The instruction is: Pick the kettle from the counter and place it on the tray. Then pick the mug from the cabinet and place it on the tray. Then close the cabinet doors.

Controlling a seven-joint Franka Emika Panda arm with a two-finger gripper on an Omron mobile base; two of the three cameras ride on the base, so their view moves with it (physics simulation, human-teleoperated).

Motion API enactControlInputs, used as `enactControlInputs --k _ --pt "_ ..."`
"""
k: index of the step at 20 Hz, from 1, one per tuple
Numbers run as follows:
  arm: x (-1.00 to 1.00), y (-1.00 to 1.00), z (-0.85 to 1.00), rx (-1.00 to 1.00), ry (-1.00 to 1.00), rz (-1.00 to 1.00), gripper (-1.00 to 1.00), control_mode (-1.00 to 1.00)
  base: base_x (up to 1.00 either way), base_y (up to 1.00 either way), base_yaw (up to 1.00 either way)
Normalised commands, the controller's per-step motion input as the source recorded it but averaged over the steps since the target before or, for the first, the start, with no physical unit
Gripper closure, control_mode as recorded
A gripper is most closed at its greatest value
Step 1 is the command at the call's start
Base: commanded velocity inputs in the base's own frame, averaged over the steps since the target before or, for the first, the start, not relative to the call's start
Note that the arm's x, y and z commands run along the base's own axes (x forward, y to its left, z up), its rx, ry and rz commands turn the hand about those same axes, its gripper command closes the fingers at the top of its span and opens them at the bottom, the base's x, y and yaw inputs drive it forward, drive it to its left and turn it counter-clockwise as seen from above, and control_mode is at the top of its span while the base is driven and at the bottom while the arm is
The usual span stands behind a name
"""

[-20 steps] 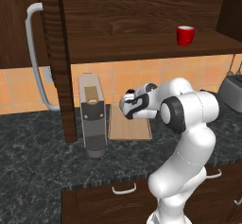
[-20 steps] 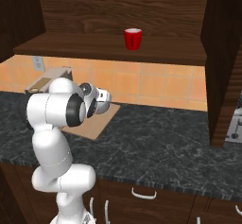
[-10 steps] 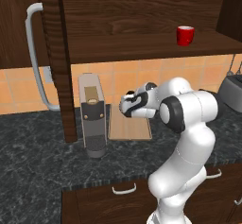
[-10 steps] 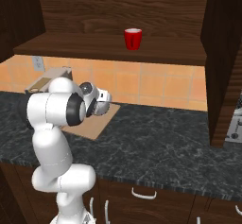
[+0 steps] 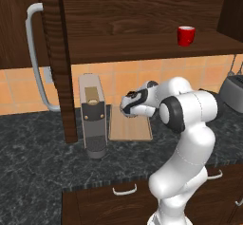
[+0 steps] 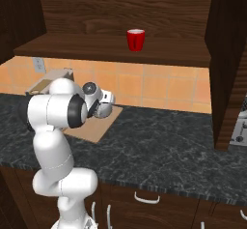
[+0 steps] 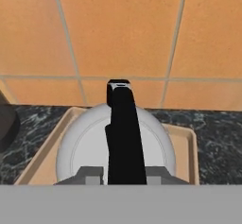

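Right, your hand (image 7: 124, 173) sits directly over the kettle (image 7: 90, 145), whose black arched handle runs up between the two fingertips (image 7: 89, 175). The kettle rests on the tray (image 7: 186, 147), close to the orange tiled wall, and the tray lies on the dark marbled surface (image 5: 42, 162) just beside the coffee machine (image 5: 92, 115). You cannot tell whether the hand grips the handle or has let go. The red mug (image 5: 186, 35) stands on the cabinet (image 6: 96, 15) shelf, well above and apart from the hand.
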Motion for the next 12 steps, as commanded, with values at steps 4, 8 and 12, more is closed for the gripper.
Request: enactControlInputs --k 4,8,12 --pt "0.0 -0.03 0.05 0.0 -0.01 0.0 -1.0 -1.0 0.0 0.0 0.0" --pt "0.0 -0.01 0.15 0.0 -0.05 0.0 -1.0 -1.0 0.0 0.0 0.0" --pt "-0.17 -0.04 0.18 0.0 -0.08 0.0 -1.0 -1.0 0.0 0.0 0.0"
